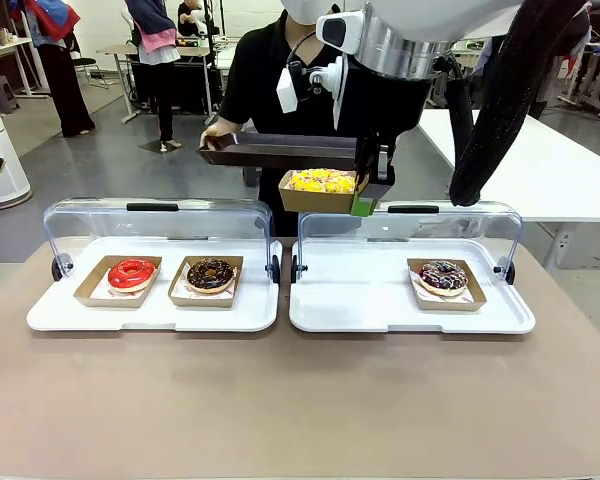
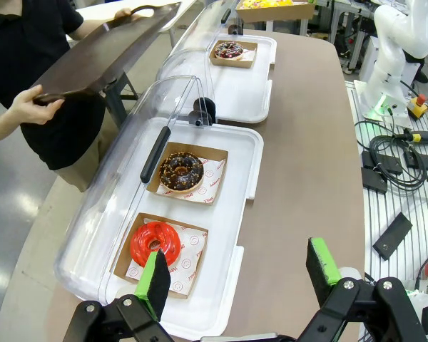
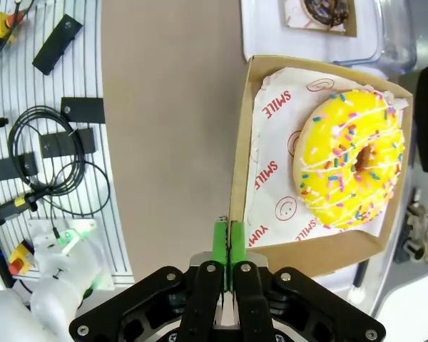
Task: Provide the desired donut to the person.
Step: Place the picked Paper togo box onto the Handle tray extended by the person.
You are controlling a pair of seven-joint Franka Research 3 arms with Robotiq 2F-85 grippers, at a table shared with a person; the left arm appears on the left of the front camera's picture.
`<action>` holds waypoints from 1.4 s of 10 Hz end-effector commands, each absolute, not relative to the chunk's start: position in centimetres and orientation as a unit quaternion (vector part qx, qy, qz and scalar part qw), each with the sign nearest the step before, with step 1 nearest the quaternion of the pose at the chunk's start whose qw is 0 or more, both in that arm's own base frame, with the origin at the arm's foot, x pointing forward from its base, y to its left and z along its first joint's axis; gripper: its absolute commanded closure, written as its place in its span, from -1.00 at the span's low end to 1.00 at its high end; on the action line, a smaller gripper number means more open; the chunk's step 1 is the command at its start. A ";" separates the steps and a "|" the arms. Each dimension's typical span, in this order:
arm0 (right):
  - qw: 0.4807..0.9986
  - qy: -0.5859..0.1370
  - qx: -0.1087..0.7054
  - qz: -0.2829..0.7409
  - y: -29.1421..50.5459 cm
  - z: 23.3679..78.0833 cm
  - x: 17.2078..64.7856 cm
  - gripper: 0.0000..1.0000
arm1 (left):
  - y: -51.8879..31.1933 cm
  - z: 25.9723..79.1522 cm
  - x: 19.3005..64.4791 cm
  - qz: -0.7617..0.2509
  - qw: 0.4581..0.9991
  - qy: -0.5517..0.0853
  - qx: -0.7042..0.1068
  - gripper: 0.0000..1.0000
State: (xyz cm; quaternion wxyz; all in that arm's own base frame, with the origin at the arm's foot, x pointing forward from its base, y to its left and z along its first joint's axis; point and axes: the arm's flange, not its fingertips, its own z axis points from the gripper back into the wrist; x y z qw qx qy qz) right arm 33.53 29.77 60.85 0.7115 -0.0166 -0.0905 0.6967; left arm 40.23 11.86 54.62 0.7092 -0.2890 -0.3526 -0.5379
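Observation:
A yellow sprinkled donut lies in a brown cardboard box. My right gripper is shut on that box's edge and holds it in the air above the far side of the table. Just behind and above it, the person in a black T-shirt holds out a dark serving tray with both hands. My left gripper hangs open off to the left of the white tray with a red donut, with nothing between its fingers.
Two white trays with raised clear lids sit side by side. The left one holds the red donut and a chocolate donut. The right one holds a dark glazed donut. The brown tabletop lies in front.

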 end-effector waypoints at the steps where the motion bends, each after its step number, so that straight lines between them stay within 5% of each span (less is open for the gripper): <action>1: 0.715 -0.089 -0.023 0.693 29.6 60.7 33.2 1.00 | 11.8 54.7 40.2 -0.537 0.705 -0.358 -0.294 -1.00; 14: 0.727 -0.101 -0.024 0.679 29.8 63.0 35.7 0.96 | 11.8 54.7 40.2 -0.537 0.705 -0.358 -0.294 -1.00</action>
